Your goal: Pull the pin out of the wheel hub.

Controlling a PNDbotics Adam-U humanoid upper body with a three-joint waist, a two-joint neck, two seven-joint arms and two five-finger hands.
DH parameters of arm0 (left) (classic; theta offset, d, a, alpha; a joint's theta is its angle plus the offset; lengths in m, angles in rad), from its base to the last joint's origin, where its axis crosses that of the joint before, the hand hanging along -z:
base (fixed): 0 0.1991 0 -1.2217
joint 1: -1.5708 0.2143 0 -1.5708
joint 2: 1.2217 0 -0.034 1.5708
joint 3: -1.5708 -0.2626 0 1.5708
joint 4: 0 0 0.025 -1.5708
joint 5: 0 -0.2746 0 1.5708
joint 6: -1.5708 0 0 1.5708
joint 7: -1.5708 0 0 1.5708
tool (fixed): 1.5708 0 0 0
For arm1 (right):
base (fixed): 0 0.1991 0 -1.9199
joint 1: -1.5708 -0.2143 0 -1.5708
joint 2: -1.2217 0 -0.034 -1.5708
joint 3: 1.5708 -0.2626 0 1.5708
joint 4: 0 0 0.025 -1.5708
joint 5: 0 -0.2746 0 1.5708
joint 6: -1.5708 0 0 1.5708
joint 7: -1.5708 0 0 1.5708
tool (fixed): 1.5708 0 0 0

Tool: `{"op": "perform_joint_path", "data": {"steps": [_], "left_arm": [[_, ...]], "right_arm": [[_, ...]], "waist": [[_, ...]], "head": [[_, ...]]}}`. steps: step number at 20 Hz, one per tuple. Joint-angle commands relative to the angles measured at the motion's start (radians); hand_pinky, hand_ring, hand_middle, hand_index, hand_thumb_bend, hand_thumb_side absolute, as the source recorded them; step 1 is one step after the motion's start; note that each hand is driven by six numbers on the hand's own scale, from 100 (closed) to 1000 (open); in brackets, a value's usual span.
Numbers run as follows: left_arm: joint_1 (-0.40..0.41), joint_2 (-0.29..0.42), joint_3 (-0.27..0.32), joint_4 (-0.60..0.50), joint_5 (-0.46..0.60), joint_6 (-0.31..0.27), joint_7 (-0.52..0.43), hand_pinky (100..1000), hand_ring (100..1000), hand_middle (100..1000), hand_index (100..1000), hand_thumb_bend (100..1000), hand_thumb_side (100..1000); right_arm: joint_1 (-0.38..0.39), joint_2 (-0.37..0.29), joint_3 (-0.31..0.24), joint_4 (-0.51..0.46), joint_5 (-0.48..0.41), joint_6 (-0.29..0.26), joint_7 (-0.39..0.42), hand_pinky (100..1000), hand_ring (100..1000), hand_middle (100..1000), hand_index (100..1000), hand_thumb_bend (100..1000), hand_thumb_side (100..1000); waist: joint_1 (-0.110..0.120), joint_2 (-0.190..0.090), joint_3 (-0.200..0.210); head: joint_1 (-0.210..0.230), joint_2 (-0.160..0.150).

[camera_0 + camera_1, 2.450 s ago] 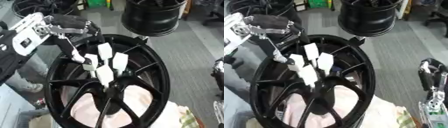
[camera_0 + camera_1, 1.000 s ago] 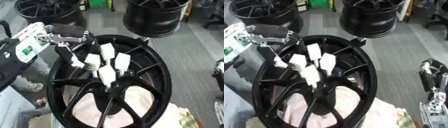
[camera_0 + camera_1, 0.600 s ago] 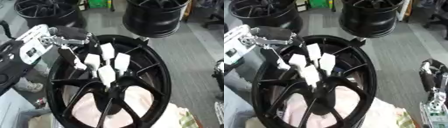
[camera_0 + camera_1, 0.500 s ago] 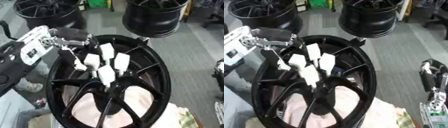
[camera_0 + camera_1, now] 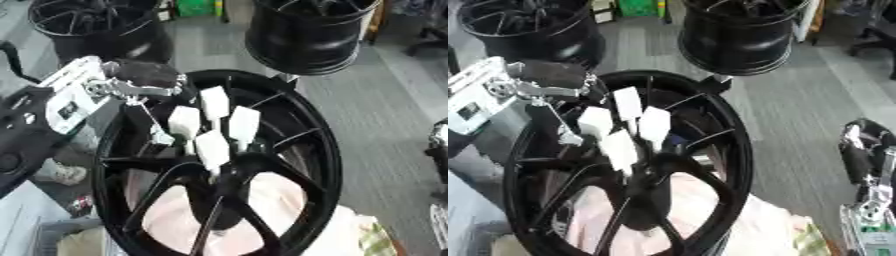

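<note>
Black wheel hub is being shown standing tilted at the centre of both views, spokes facing the camera, lower part resting against a pale pink cloth. Four white tagged pins are being seen clustered at the hub centre: top one, left one, right one, lowest one. All are seated among the spokes; the left hand is closing on the left one.

Left robot hand is being held over the upper left rim of the wheel hub, coming in from the left edge. Dark fingers are being shown curled, silver linkage beneath them, closing on the left pin. It is sitting at the left pin of the cluster; contact with the rim cannot be told.

Right robot hand is being seen in both views, only partly in the left one, at the right edge, well apart from the wheel hub; whether its fingers are apart or together cannot be told.

Two more black wheels are standing on the grey floor behind.
</note>
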Motion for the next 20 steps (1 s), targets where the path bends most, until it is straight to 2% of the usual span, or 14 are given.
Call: {"op": "perform_joint_path", "data": {"steps": [1,5,9,13,18,20], "left_arm": [[-0.017,0.021,0.03,-0.008,0.033,-0.351,-0.348,571,436,435,615,173,300],[-0.021,0.03,0.053,-0.012,0.082,-0.351,-0.348,563,419,413,593,100,230],[-0.029,0.048,0.075,-0.018,0.123,-0.351,-0.348,567,419,413,594,100,233],[-0.048,0.091,0.128,-0.029,0.174,-0.351,-0.348,577,423,416,599,100,236],[-0.041,0.181,0.254,-0.016,0.228,-0.351,-0.348,593,431,425,611,126,237],[-0.018,0.225,0.326,0.014,0.234,-0.351,-0.348,595,432,426,614,138,236]], "right_arm": [[-0.006,-0.018,-0.003,-0.012,0.0,-0.004,0.002,501,633,676,735,100,527],[-0.006,-0.018,-0.003,-0.011,0.0,-0.004,0.003,501,633,676,735,100,529],[-0.006,-0.018,-0.004,-0.011,-0.001,-0.004,0.002,501,633,676,735,100,530],[-0.005,-0.02,-0.004,-0.01,-0.001,-0.003,0.002,501,633,676,736,100,530],[-0.001,-0.023,-0.007,-0.008,-0.001,-0.003,0.0,501,633,676,735,100,530],[0.001,-0.023,-0.008,-0.007,0.0,-0.003,-0.001,501,633,676,735,100,530]], "waist": [[-0.003,-0.015,0.001],[-0.004,-0.015,0.002],[-0.004,-0.016,0.003],[-0.004,-0.018,0.005],[0.0,-0.022,0.017],[0.001,-0.024,0.023]], "head": [[0.003,-0.002],[0.003,-0.002],[0.002,-0.002],[0.002,-0.002],[0.001,-0.002],[0.0,-0.002]]}}
